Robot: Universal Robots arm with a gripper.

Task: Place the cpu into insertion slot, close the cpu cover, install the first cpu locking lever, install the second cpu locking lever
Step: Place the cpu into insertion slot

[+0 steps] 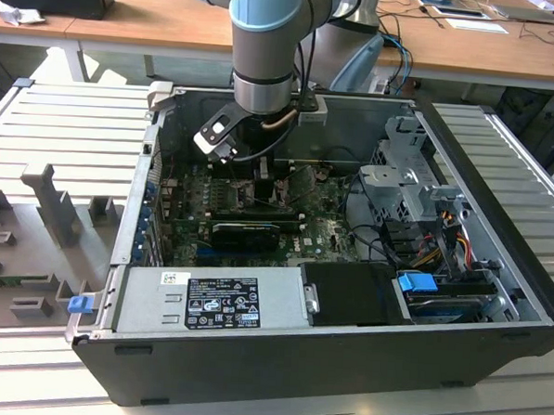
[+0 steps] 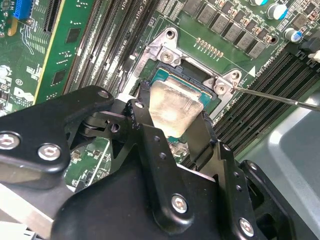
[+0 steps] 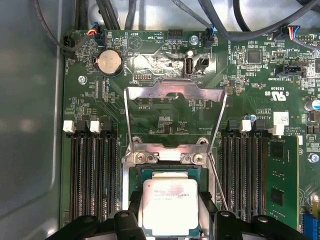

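The cpu (image 3: 170, 210), a pale metal square on a green substrate, sits between my black fingers (image 3: 134, 212) over the insertion slot (image 3: 167, 171). In the second wrist view the cpu (image 2: 167, 102) lies inside the socket's black rim, with fingers (image 2: 205, 132) pressed against two opposite edges. I cannot tell whether it is fully seated. My gripper (image 3: 171, 200) is shut on it. The cpu cover (image 3: 175, 89), a silvery frame with a big window, stands swung open beyond the socket. A thin locking lever rod (image 2: 275, 97) sticks out beside the socket. In the exterior view my gripper (image 1: 263, 174) reaches down into the case.
Long black memory slots (image 3: 92, 175) flank the socket on both sides. A black graphics card (image 1: 248, 232) lies close to the gripper. A grey power supply (image 1: 212, 297) and a drive cage (image 1: 408, 186) fill the case's near side and exterior view's right. Cables (image 3: 150, 15) run along the board's edge.
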